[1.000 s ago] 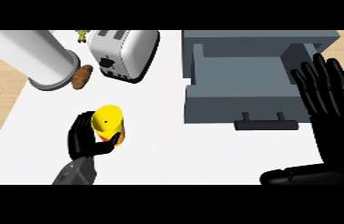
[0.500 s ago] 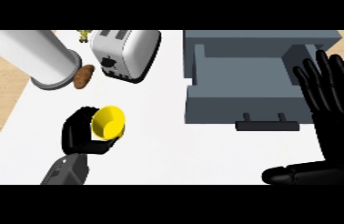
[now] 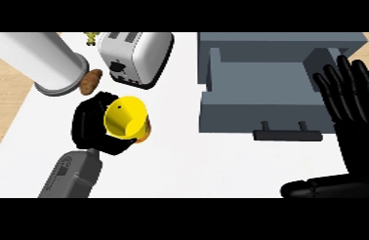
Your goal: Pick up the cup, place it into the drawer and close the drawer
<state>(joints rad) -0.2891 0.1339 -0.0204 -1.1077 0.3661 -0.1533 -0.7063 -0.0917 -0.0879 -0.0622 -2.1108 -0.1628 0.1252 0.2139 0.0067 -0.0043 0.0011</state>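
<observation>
A view straight down onto a white kitchen counter point(image 3: 216, 166). The robot's left hand point(image 3: 92, 124), black, has its fingers and thumb curled around a yellow cup point(image 3: 125, 118); the cup sits inside that curl, tilted so its open mouth faces upward and toward the viewer, and it appears lifted off the counter, though that is a judgement. Just beyond the fingertips lies a small brown potato point(image 3: 90, 82), with a large white cylinder point(image 3: 45, 63) and a silver toaster point(image 3: 137, 56) past it.

Well away from those fingers, on the thumb side, a grey drawer point(image 3: 263, 85) stands pulled open, its inside bare, its dark handle point(image 3: 287, 133) facing the robot. The right hand point(image 3: 347, 95) rests beside the drawer's right side, fingers straight, spread apart and pointing up, holding nothing.

As to progress, the pick-up looks done: the cup is in hand. It is not yet in the drawer, and the drawer is not yet closed. What remains, by the look of it, is carrying the cup across the open counter, setting it inside, letting go and pushing the drawer front in
</observation>
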